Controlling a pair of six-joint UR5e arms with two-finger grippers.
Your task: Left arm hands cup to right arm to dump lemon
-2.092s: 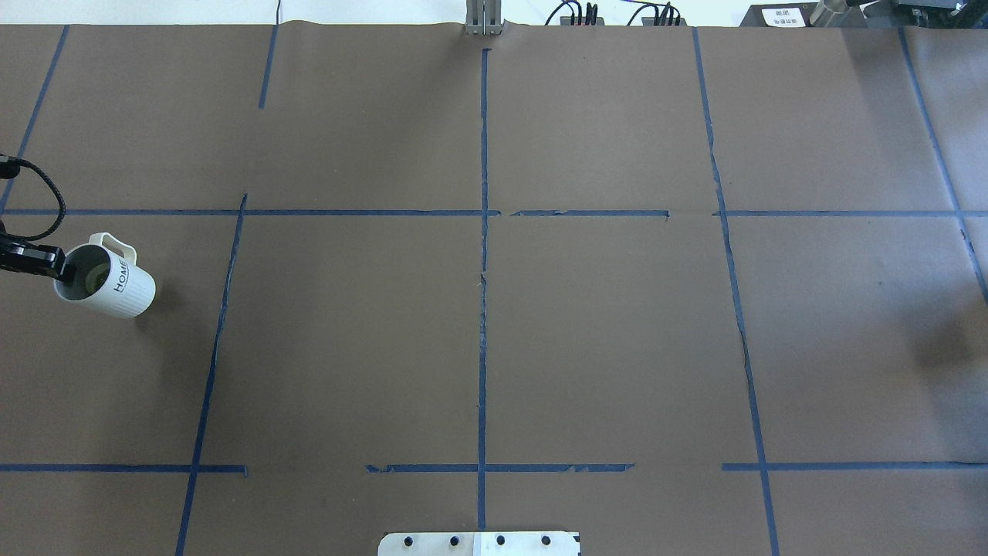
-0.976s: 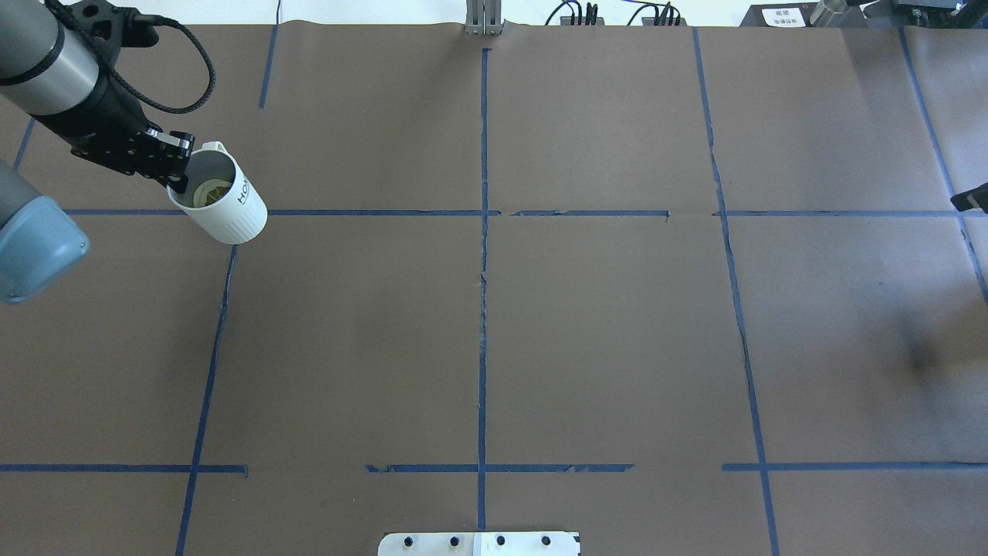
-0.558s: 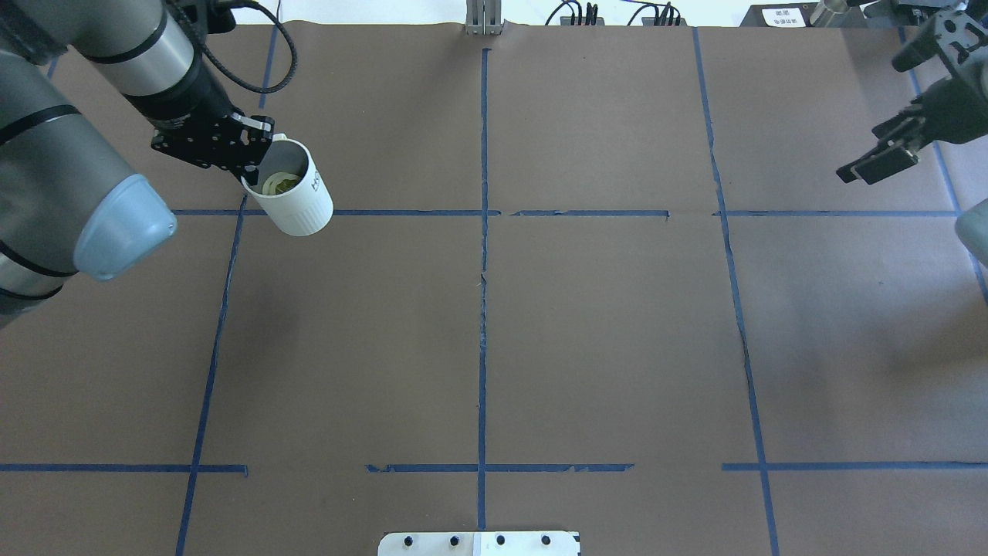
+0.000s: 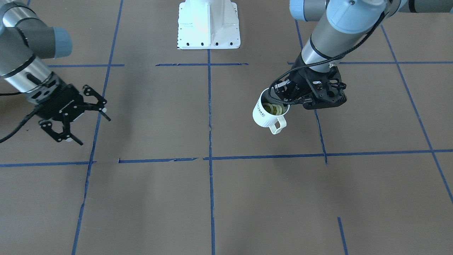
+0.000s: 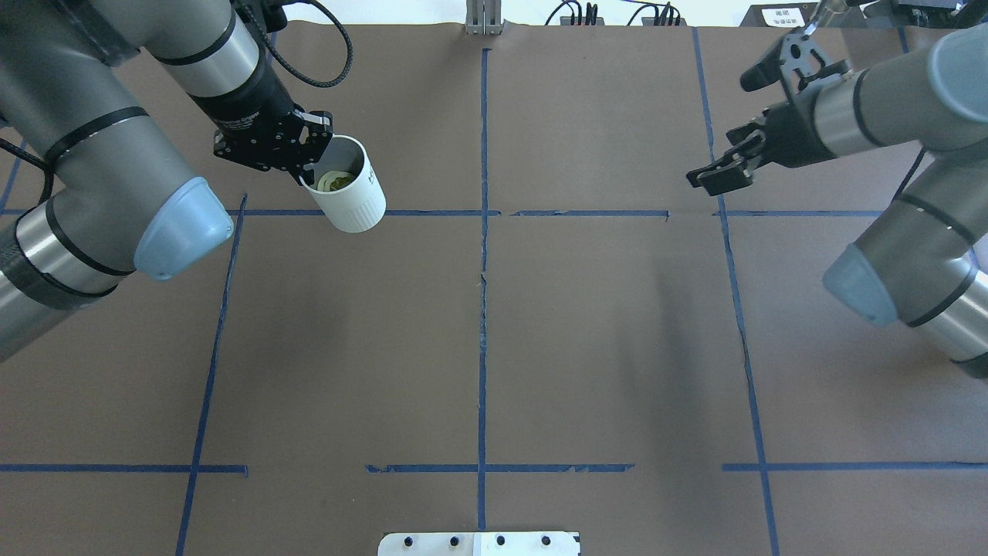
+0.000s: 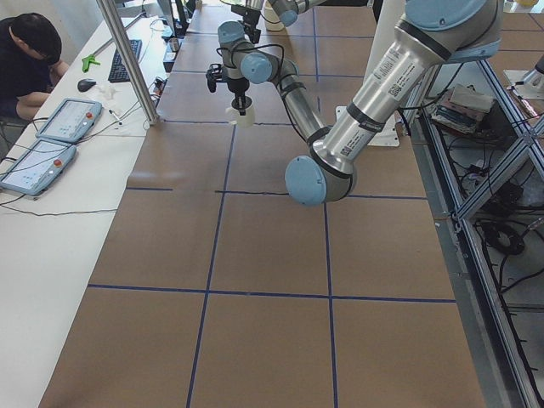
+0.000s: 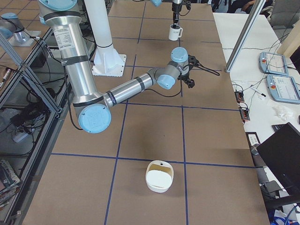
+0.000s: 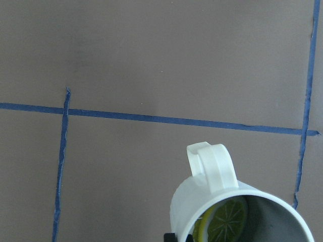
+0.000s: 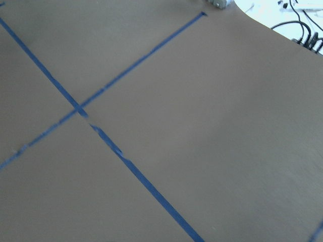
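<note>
The handover approach seems to be in hand. The left arm's fingers (image 5: pixel 302 164) are pinching the rim of the cup (image 5: pixel 351 202), holding it aloft with the lemon (image 8: pixel 227 222) inside, over the left half of the desk (image 5: pixel 617 347), toward its far edge. The right arm's fingers (image 5: pixel 714 171) are hanging wide open and empty, well apart from it. The next move calls for bringing them together at the cup.
</note>
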